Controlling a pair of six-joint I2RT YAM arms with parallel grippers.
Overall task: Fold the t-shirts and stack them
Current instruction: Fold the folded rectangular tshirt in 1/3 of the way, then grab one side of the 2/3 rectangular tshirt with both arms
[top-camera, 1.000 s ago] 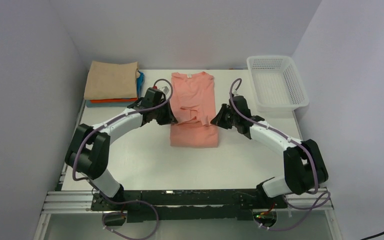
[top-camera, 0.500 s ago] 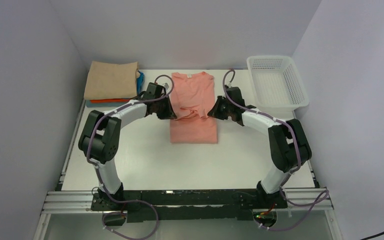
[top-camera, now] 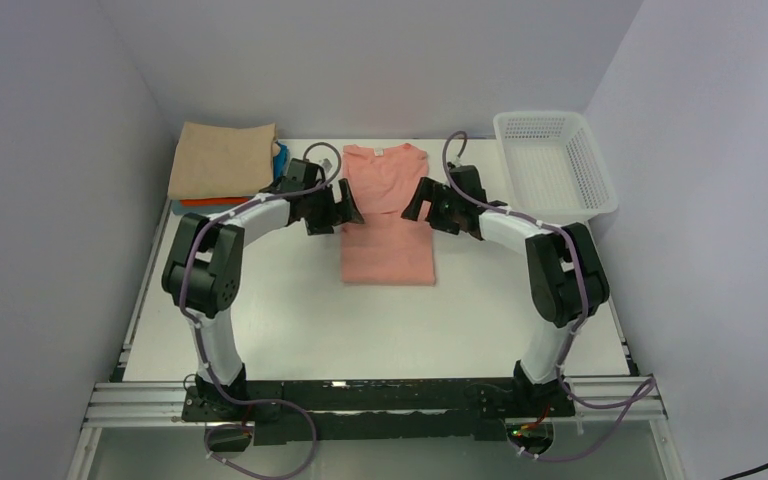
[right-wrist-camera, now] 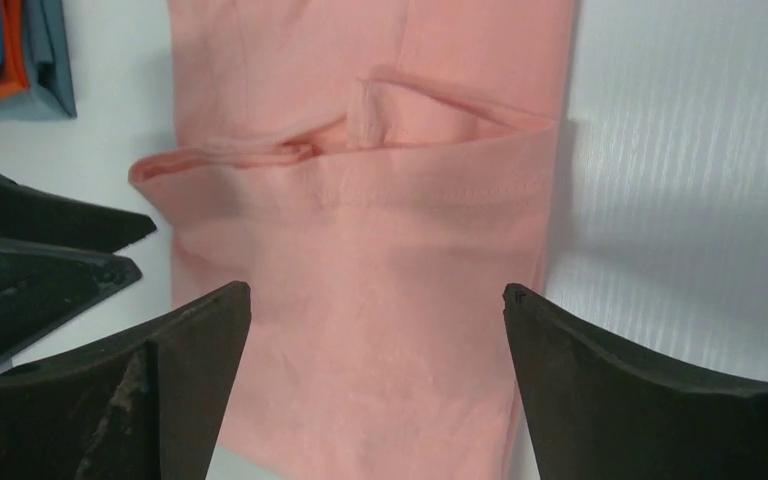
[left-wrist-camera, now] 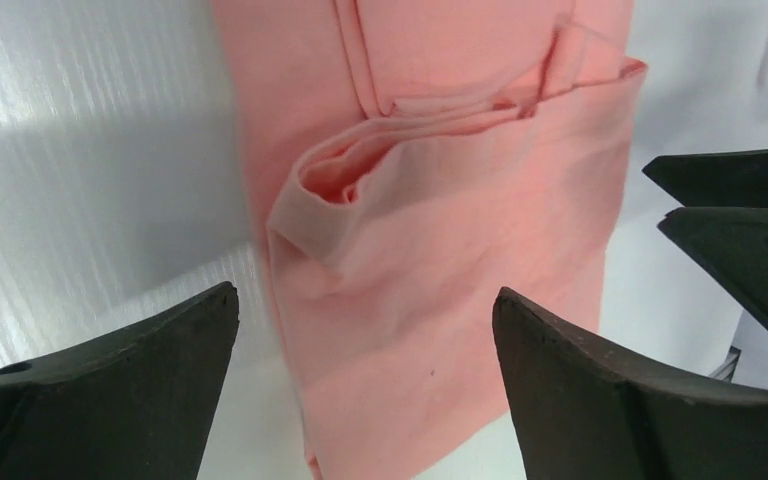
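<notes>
The salmon-pink t-shirt [top-camera: 387, 250] lies in the middle of the table as a narrow strip, collar at the far end. Its near part is doubled over, the loose hem [left-wrist-camera: 440, 110] resting across the middle. My left gripper [top-camera: 351, 212] hovers open at the fold's left edge and my right gripper [top-camera: 413, 210] hovers open at its right edge. Each wrist view looks down on pink cloth [right-wrist-camera: 380, 250] between wide-apart jaws that hold nothing. At the back left stands a stack of folded t-shirts: tan [top-camera: 222, 160] on top, orange-red [top-camera: 210, 201] and blue [top-camera: 280, 158] below.
A white mesh basket [top-camera: 564, 213] stands at the back right corner. Grey walls close in the table on both sides and behind. In each wrist view the other gripper's black fingers [left-wrist-camera: 730, 220] show across the shirt.
Both grippers carried the shirt's near hem toward the back, then opened and let it drop onto the middle of the shirt. The shirt is now shorter.
</notes>
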